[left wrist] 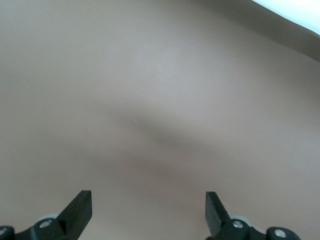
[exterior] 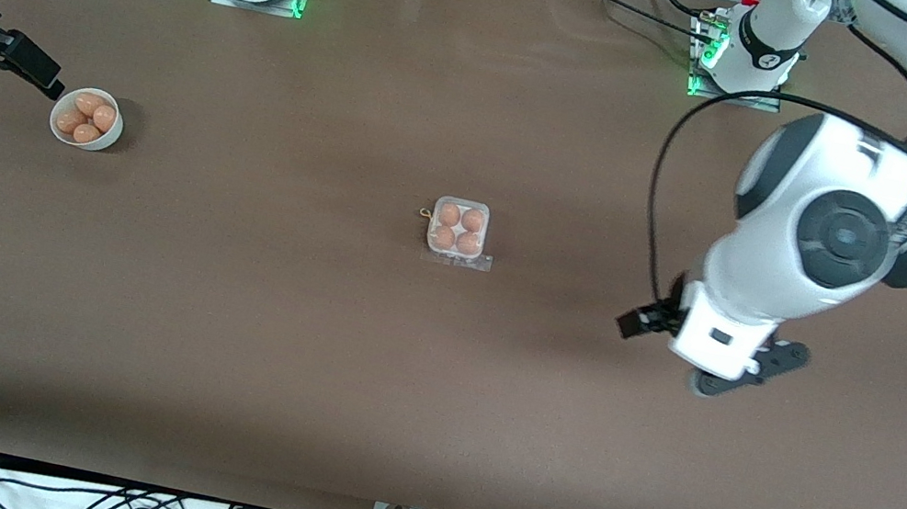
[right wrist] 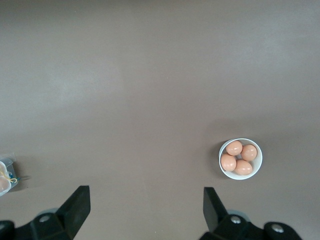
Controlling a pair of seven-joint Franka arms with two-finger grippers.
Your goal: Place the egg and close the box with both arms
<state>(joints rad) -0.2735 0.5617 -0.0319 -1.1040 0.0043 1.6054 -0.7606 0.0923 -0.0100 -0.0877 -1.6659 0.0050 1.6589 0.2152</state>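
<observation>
The box (exterior: 457,232) sits mid-table, a white tray with an egg (exterior: 448,214) in each of its four cells. Its clear lid appears to lie down over them, with a clear strip at the edge nearer the camera. My left gripper (exterior: 717,376) hangs over bare table toward the left arm's end. Its fingers stand wide open and empty in the left wrist view (left wrist: 148,202). My right gripper (right wrist: 145,200) is open and empty, high over the table. The right arm's hand (exterior: 13,56) shows beside the bowl. A corner of the box (right wrist: 5,172) shows in the right wrist view.
A round white bowl (exterior: 86,118) with several more eggs stands toward the right arm's end; it also shows in the right wrist view (right wrist: 240,159). The brown table (exterior: 428,399) ends at its front edge, with cables below.
</observation>
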